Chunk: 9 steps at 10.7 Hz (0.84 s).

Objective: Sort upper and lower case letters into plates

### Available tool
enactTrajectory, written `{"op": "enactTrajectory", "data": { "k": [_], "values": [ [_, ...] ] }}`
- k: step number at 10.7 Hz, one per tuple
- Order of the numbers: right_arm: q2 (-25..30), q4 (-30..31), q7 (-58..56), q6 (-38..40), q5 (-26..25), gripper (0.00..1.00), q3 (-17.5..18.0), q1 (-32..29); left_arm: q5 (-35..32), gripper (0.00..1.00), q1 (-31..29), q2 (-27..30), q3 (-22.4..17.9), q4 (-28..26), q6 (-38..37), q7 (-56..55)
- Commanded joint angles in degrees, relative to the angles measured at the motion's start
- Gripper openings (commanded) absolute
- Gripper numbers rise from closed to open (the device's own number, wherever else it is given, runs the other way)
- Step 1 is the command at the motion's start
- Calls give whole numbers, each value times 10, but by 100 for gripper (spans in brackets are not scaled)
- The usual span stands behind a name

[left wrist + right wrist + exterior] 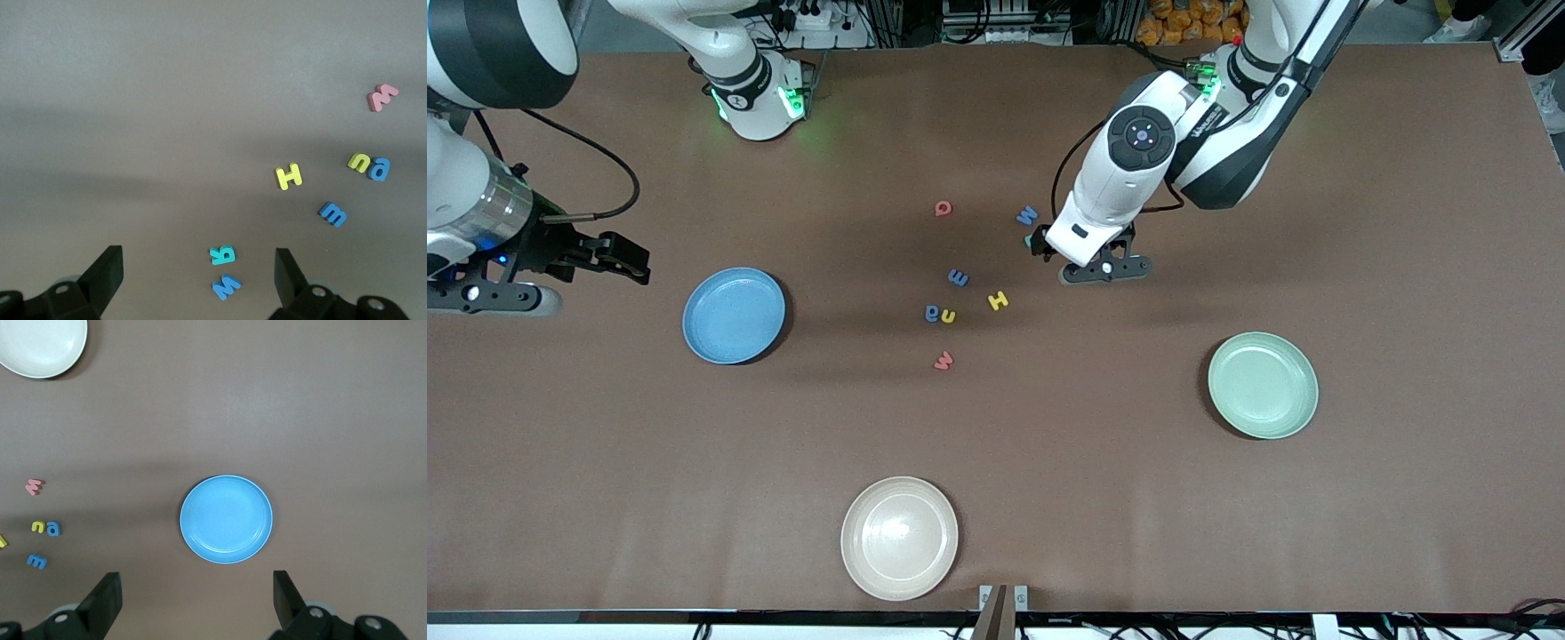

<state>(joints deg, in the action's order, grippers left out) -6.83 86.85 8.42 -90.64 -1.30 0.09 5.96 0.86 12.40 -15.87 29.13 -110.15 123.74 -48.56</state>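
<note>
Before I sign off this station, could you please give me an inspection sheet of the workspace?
Surface: brown table, flat.
Job's things: letters loose mid-table, none plated; blue plate and green plate hold nothing.
Clutter: cream plate, nearest the front camera.
Grippers: left pincer open over the teal letter; right pincer open, waiting beside the blue plate.
Cables: black cable on the right arm.
Surroundings: wiring along the table's edges.

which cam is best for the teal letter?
Left wrist view: the teal letter lies whole and large between the open left gripper's fingers. The front view shows only a sliver at the gripper's edge. The right wrist view misses it.
</note>
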Motion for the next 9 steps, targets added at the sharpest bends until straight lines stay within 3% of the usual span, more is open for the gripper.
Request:
{"op": "enactTrajectory", "data": {
  "k": [1, 4, 9],
  "values": [
    [-3, 5, 4, -27, -3, 100, 2, -5, -23, 100, 8, -7, 2, -4, 16, -26],
    [-21, 4, 5, -48, -27, 100, 1, 4, -50, 100, 16, -27, 2, -2, 26, -51],
    [-17, 6, 4, -9, -26, 100, 3, 4, -70, 100, 27, -43, 3, -4, 29, -79]
  ]
}}
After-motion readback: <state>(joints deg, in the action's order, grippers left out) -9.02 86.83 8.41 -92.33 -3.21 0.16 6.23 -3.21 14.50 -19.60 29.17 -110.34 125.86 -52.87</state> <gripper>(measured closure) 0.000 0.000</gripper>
